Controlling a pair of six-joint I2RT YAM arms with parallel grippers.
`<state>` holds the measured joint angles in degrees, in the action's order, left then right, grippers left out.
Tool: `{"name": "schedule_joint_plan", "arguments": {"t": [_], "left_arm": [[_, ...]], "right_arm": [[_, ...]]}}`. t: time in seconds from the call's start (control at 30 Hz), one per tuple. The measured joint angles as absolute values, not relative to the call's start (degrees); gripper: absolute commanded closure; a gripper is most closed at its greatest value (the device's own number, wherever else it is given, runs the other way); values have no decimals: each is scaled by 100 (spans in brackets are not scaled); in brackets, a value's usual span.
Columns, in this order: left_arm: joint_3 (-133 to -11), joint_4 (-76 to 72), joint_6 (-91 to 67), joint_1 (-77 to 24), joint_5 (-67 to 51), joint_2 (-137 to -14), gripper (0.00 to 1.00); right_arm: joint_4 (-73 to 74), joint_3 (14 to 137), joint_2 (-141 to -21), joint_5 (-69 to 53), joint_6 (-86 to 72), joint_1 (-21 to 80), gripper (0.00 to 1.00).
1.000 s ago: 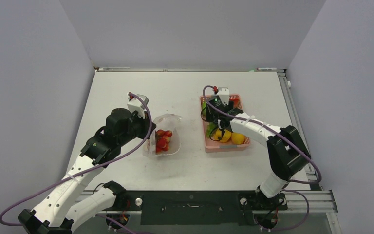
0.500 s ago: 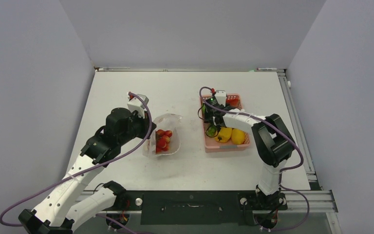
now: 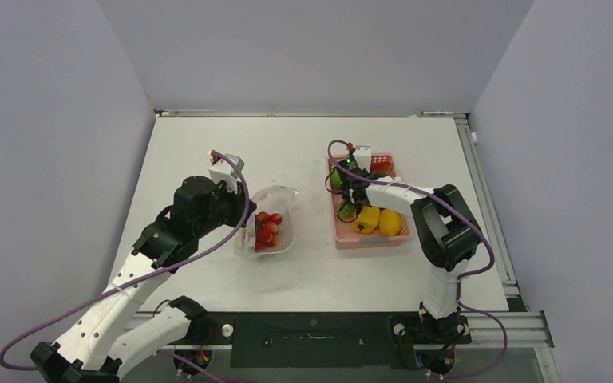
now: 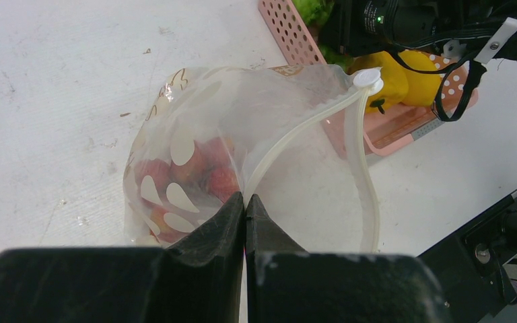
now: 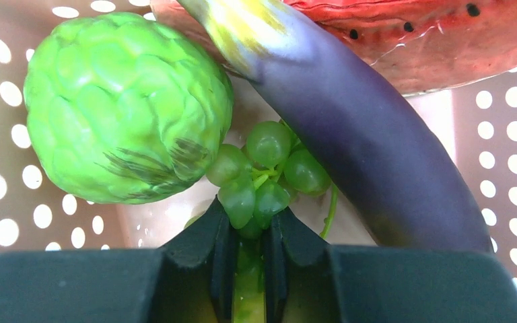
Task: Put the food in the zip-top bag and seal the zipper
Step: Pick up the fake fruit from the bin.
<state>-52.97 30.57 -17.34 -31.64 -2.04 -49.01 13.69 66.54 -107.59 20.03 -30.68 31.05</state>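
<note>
The zip-top bag (image 4: pixel 195 134), clear with white drop marks, lies open left of the pink basket. Several red pieces (image 4: pixel 205 178) of food lie inside it. My left gripper (image 4: pixel 244 199) is shut on the bag's mouth edge, where the pale zipper (image 4: pixel 303 121) begins; its slider (image 4: pixel 367 79) sits at the far end. In the basket, my right gripper (image 5: pixel 249 225) is shut on the green grapes (image 5: pixel 262 168), which sit between a green round fruit (image 5: pixel 128 101) and the purple eggplant (image 5: pixel 357 128). In the top view the bag (image 3: pixel 278 209) and the right gripper (image 3: pixel 345 195) are apart.
The pink basket (image 3: pixel 371 242) stands right of centre and also holds a yellow pepper (image 3: pixel 367 219), a lemon (image 3: pixel 391 224) and a red watermelon slice (image 5: pixel 417 33). The basket's perforated wall (image 5: pixel 13 168) is close on the right gripper's left.
The right arm lowered into the basket's left part, and its jaws came together on the green grapes. The left arm and the bag stayed put.
</note>
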Motion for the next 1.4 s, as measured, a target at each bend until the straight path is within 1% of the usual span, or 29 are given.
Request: {"name": "schedule_joint_plan", "arguments": {"t": [0.23,0.73,0.93,1.17,1.4], "left_arm": [[-5297,3057,-1734,-3164,-204,-4904,100],[-5297,3057,-1734,-3164,-200,-4904,100],[-5297,3057,-1734,-3164,-200,-4904,100],[-5297,3057,-1737,-3164,-202,-4904,100],[-5297,3057,-1737,-3164,-202,-4904,100]], "right_arm": [[1378,6493,-10484,1922,-3072,3105,95],[1380,6141,-8726,1848,-3094,3109,95],[1365,5933,-8103,1529,-3063,3153,95],[1310,5865,-7336,891,-2875,3350,95],[1275,5865,-6897,357,-2637,3854,95]]}}
